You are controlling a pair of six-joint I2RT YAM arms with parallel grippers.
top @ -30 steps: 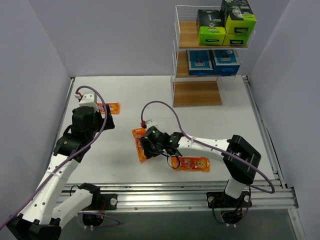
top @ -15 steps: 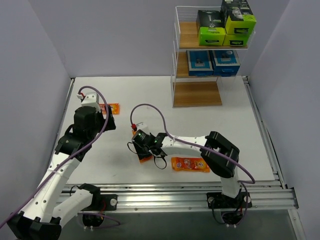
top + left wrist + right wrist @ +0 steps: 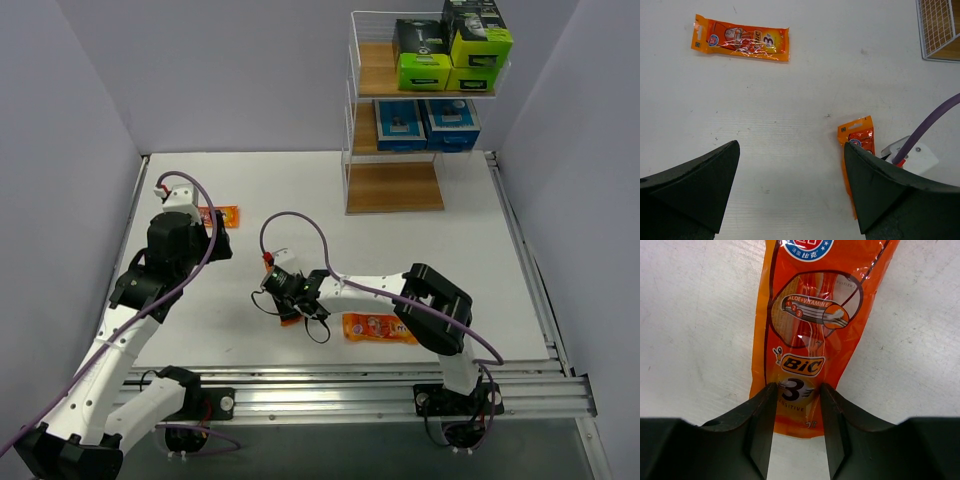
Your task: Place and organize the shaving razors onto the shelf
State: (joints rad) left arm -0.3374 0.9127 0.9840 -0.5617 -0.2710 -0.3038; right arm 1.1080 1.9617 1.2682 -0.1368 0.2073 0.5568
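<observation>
Three small orange razor packets lie on the white table. One [image 3: 810, 315] lies flat under my right gripper [image 3: 798, 425]. Its jaws stand partly closed, astride the packet's lower end, with a gap still showing between them. In the top view this gripper [image 3: 283, 293] is left of centre, over that packet [image 3: 291, 314]. A second packet [image 3: 380, 327] lies just to its right. The third packet [image 3: 222, 216] lies beside my left gripper [image 3: 195, 232], which is wide open and holds nothing [image 3: 790, 190]. The shelf [image 3: 395, 187] stands at the back right.
Black-and-green boxes [image 3: 450, 50] fill the shelf's top tier and blue boxes [image 3: 425, 125] the middle one. The bottom board is bare. A purple cable [image 3: 300, 225] loops above the right wrist. Grey walls close both sides, and a metal rail [image 3: 350, 395] runs along the near edge.
My right arm has reached further left and brought its gripper over the leftmost of the two near packets, with the jaws narrowing. The left arm has barely moved.
</observation>
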